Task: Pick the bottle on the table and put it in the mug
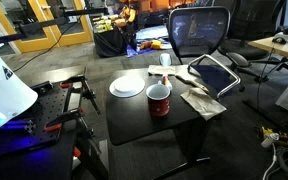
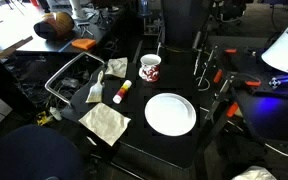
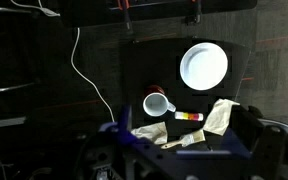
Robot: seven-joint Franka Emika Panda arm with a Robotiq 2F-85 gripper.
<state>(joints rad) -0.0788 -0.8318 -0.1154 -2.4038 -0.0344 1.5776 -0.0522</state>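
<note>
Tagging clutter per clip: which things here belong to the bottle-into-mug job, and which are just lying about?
Job: bottle, lying on its side; red mug; black table.
Lying about: white plate; crumpled napkins; small paintbrush.

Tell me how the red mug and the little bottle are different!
The mug stands upright, while the bottle lies on its side. The mug is dark red with a white inside; the bottle is whitish with a yellow, orange and red middle. The mug is wide and has a side handle; the bottle is slim and has none. Both sit near each other on the black table.
</note>
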